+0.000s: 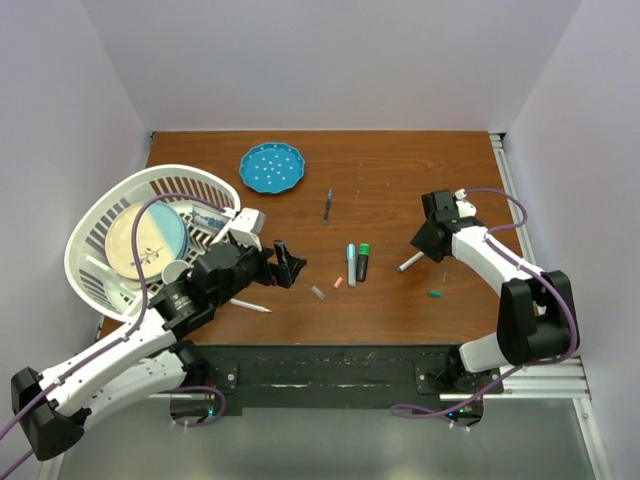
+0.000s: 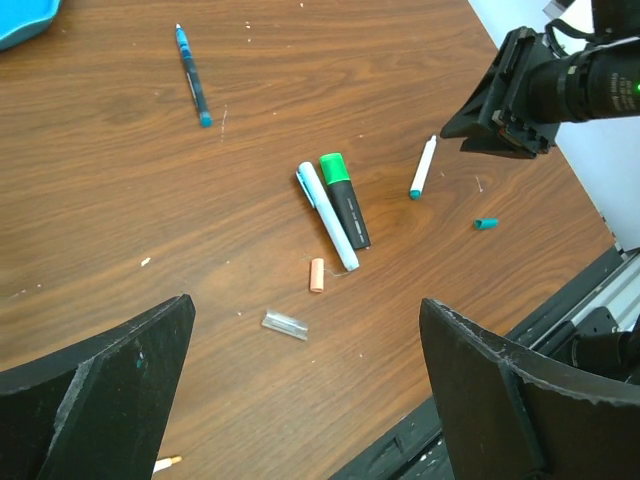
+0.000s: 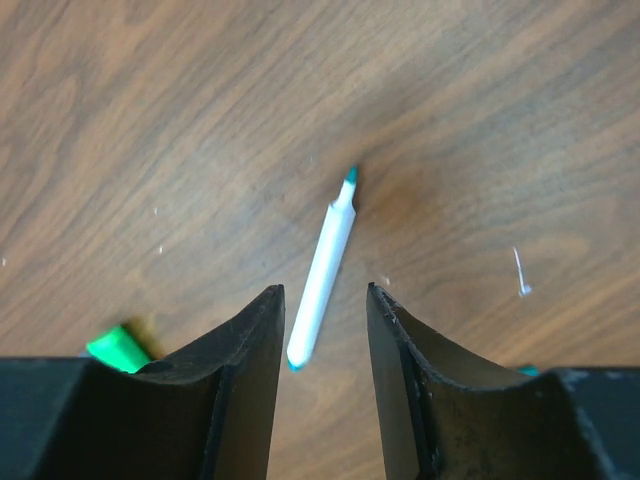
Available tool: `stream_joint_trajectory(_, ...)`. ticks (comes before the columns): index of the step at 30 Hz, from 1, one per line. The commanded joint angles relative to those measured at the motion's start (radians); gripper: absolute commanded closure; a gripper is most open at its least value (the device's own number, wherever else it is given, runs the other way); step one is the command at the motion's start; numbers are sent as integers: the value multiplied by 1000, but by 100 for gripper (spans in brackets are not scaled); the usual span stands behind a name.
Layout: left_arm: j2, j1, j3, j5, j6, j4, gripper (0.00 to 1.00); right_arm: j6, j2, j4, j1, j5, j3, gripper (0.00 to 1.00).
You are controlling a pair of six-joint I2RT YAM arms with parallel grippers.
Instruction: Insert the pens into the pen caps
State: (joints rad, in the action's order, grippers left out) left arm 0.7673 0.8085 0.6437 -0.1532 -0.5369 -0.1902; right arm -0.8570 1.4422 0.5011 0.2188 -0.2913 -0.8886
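My right hand point(image 3: 322, 300) hangs over the white pen point(image 3: 322, 262) with the teal tip. The pen lies flat on the tabletop point(image 1: 400, 180) with its blunt end between my two fingers point(image 3: 250, 360). The step, as I judge it, is to pick this pen up so it can go into the teal cap point(image 1: 435, 294), which lies loose near it on the side toward my base. To do it well I should come straight down with the barrel centred in the gap and close across its width. I should take it near the blunt end so the tip is free to meet the cap. The barrel is thin and round and could roll or flip out if one finger meets it first. The fingers stand partly apart, a little wider than the barrel, and grasp nothing. I see no contact with the pen, though I cannot tell whether the fingertips rest on the wood. My left hand point(image 1: 288, 266) is spread wide and empty, well apart from this pen and nearer the two capped pens point(image 2: 328, 218) lying side by side.
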Motion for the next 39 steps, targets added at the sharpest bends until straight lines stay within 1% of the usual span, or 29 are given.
stream_joint_trajectory(1,-29,4,8,-28,51,-6,0,-37,50,-108,-15,12,17,59)
stream_joint_trajectory(3,-40,4,10,-48,51,-8,0,-45,79,-85,-18,1,-1,61)
stream_joint_trajectory(6,-46,3,7,-62,49,-6,0,-54,125,-95,-19,-5,-6,64)
stream_joint_trajectory(12,-43,4,7,-52,54,-2,0,-63,175,-99,-22,-14,-9,68)
stream_joint_trajectory(19,-39,3,20,-13,61,18,0,-53,210,-104,-22,14,7,77)
stream_joint_trajectory(22,-14,3,40,24,52,25,2,-34,207,-119,-22,33,25,85)
stream_joint_trajectory(25,38,4,40,50,26,43,4,-10,192,-154,-21,61,43,91)
stream_joint_trajectory(26,65,6,37,63,20,54,5,-2,185,-168,-19,76,53,96)
stream_joint_trajectory(29,131,8,16,122,-15,133,7,13,138,-243,-16,160,99,100)
stream_joint_trajectory(34,268,11,1,246,-64,303,10,24,48,-300,1,222,155,100)
stream_joint_trajectory(35,314,14,2,263,-70,323,11,24,37,-309,5,233,166,100)
stream_joint_trajectory(39,417,17,11,316,-95,438,13,22,-19,-335,14,276,197,100)
